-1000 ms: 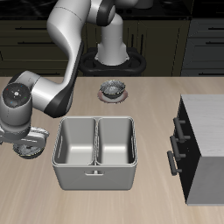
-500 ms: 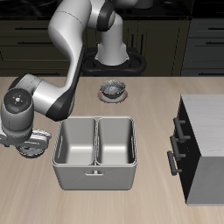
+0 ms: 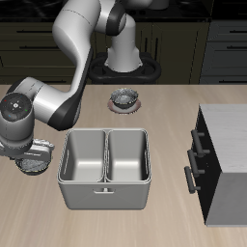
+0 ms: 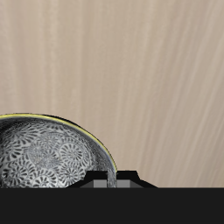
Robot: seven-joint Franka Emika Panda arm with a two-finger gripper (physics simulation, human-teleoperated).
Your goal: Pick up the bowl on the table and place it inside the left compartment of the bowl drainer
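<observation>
We see the gripper (image 3: 34,162) low over the table (image 3: 145,222), just beside the bowl drainer (image 3: 105,169), its jaws clamped on the rim of the bowl (image 4: 48,157).

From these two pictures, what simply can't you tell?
- Exterior view: the gripper and the bowl beneath it are partly covered by the arm's wrist, so open or shut is unclear.
- Wrist view: the bowl is cut off by the picture's edge; a dark band hides the fingers.
- The other bowl on its saucer is too small for detail.
</observation>
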